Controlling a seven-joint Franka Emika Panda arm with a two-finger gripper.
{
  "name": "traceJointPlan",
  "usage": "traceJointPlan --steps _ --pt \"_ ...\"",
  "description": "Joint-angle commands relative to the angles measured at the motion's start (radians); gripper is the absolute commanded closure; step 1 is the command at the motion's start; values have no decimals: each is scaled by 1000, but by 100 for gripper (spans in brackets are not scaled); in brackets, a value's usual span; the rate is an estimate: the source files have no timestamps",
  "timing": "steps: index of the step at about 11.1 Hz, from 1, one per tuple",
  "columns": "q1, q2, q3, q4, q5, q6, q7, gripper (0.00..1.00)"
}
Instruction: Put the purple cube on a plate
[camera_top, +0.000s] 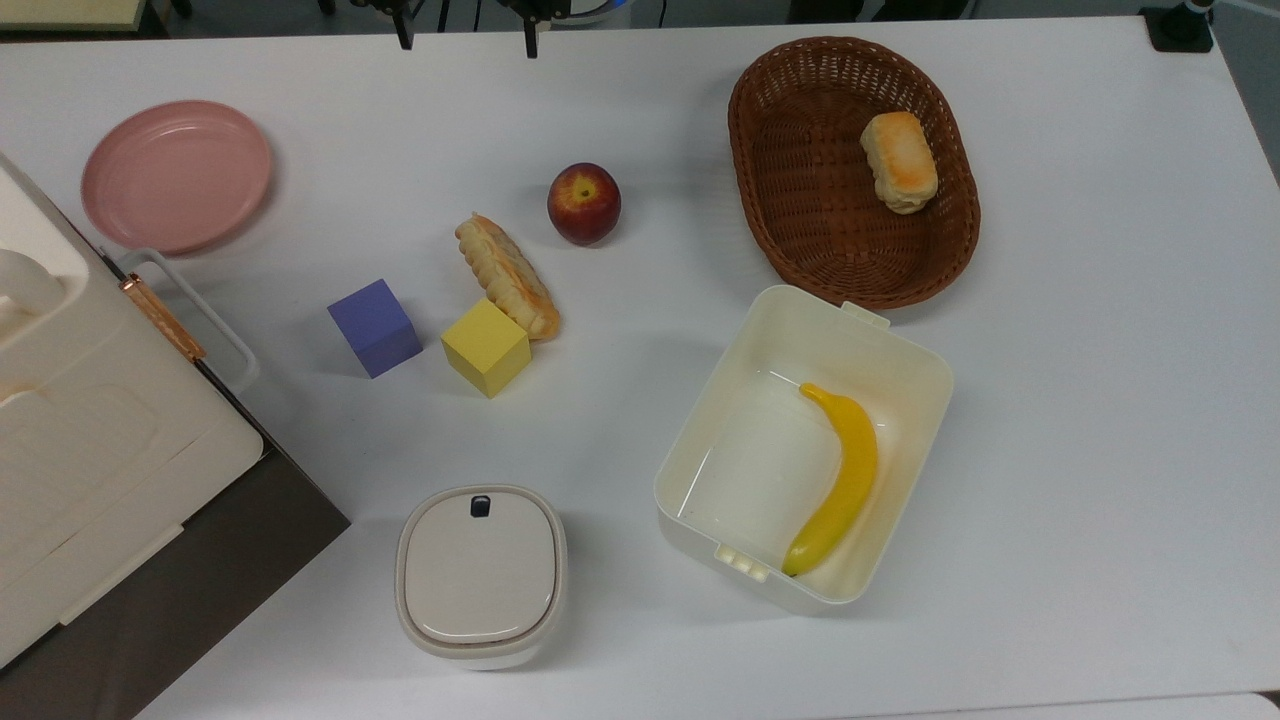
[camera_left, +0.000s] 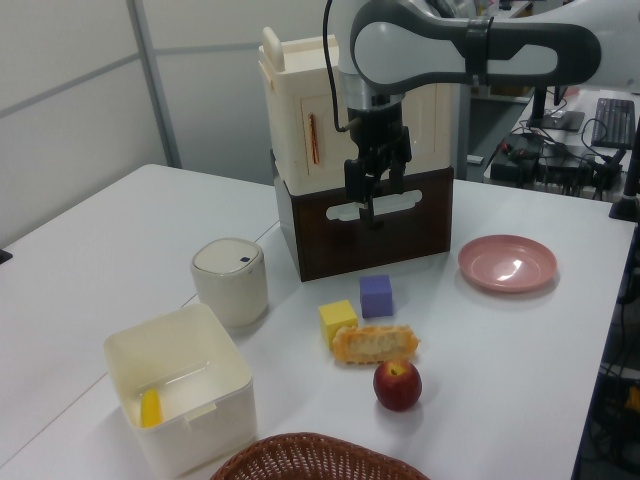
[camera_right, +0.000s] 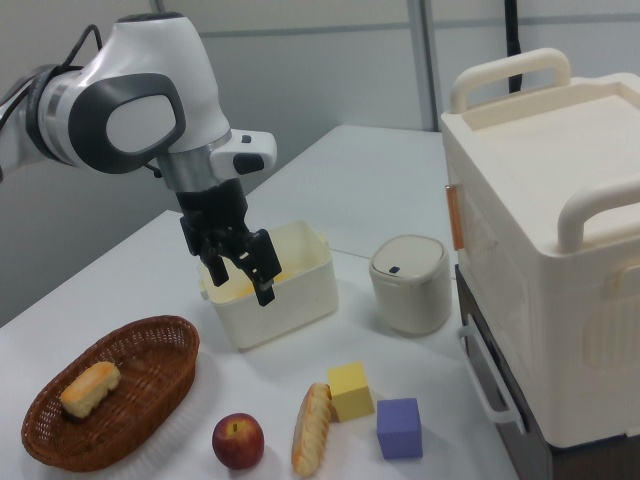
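Tool hangs in the air above the bench, fingers apart w/ a wide gap, nothing between them, touching nothing. In right view the tool sits in front of the open cream box, clear of it.

Purple cube rests on the bench, top view approx 9 o'clock from centre; yellow cube just beside it at its 3 o'clock, a small gap between. Hot-dog bun lies at yellow cube's 12–1 o'clock, touching its corner. Apple at 1 o'clock of the bun, apart.

Pink plate near top view's 10 o'clock edge, well apart from purple cube, nothing on it.

Wicker basket at approx 1 o'clock w/ a bread roll inside. Cream box at 4 o'clock holds a banana. Small lidded container at 7 o'clock. Large cream case on a brown base at 8 o'clock.
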Motion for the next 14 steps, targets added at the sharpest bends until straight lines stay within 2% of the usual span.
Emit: traceJointPlan --steps 1,11,14 --pt "9 -18 -8 -9 14 -21 -27 0" --pt "8 -8 -8 -10 8 -16 -29 0" --pt "-1 15 -20 -6 -2 4 -78 0"
